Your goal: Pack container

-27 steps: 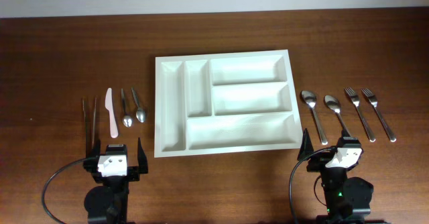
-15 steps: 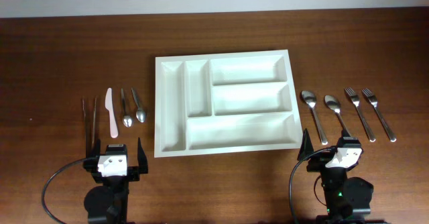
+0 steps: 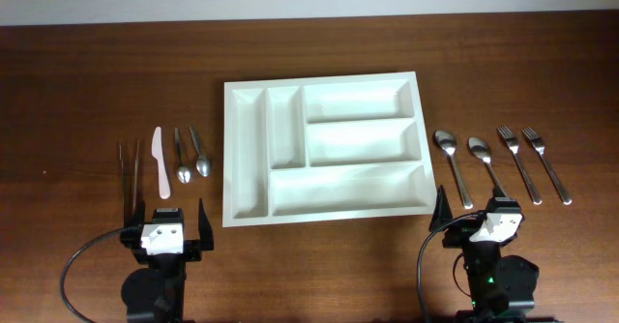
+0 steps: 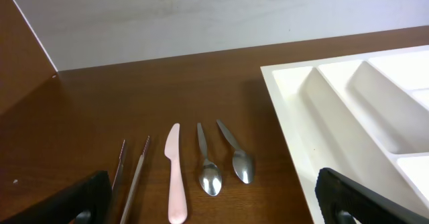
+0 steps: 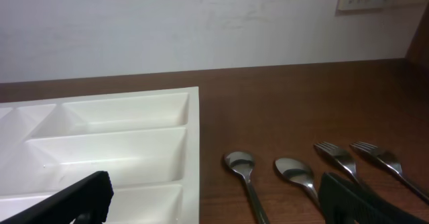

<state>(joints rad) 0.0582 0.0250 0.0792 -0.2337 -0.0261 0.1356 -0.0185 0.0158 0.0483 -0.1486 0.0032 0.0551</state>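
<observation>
The left gripper (image 3: 166, 217) and the right gripper (image 3: 471, 212) are both wide open and hold nothing. The container (image 3: 232, 149) lies ahead, between them, so both can reach it. Spoons (image 3: 450, 151) lie in front of each, easy to grab.

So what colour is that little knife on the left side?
The knife is pale pink, clearest in the left wrist view.

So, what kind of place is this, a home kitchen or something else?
Probably a robot test bench, not a kitchen: a wooden table against a plain white wall, spoons and forks laid out in rows beside an empty cutlery tray.
</observation>
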